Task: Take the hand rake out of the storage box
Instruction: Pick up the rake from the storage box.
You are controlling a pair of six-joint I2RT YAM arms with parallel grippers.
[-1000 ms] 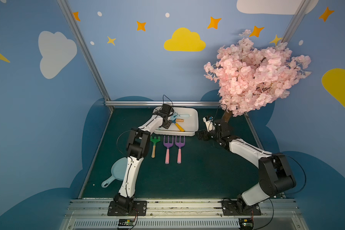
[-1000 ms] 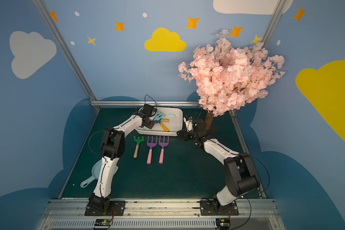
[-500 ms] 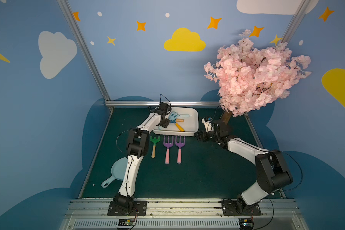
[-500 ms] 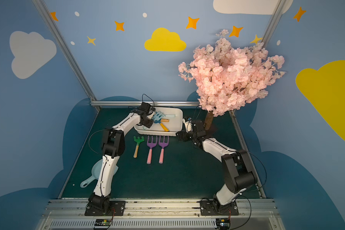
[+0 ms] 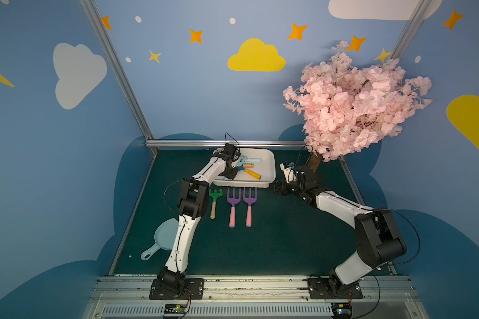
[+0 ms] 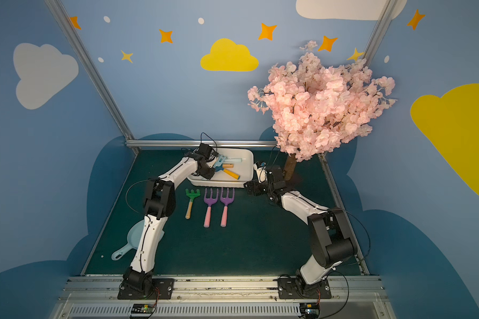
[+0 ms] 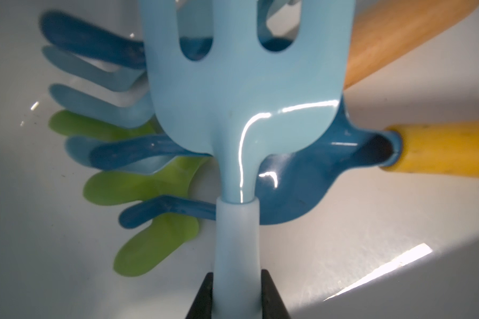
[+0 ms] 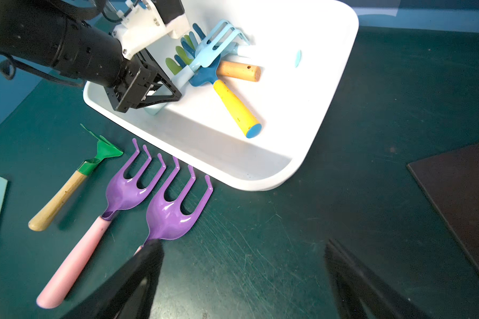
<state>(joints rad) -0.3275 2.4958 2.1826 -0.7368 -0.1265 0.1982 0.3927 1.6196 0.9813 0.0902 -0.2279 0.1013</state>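
My left wrist feed shows the white floor of the storage box (image 7: 343,221), with the hand rake (image 7: 238,110) over a pile of other toys on it. My left tool (image 7: 237,272) is clamped on that rake's pale blue handle, a black finger (image 7: 205,292) pressed against each side. The rake is inside the box, its light blue head resting on a pile of other toys: a dark blue rake (image 8: 205,76) with a yellow handle, a bare wooden handle (image 8: 238,70), and some green prongs (image 7: 138,187) underneath.

My right tool (image 8: 241,243) hangs just beside the box's near right corner, above the dark green table (image 8: 288,234), its jaws wide apart and holding nothing.

In front of the box, in both top views, three toys lie in a row with their prongs toward it: a green rake (image 5: 215,194) with a wooden handle, a purple fork (image 5: 233,198) and a second purple fork (image 5: 250,197), both with pink handles. A pale blue scoop (image 5: 165,236) lies well away from the box on its left side, partly under my left arm. A pink blossom tree (image 5: 354,105) stands to the right of the box.
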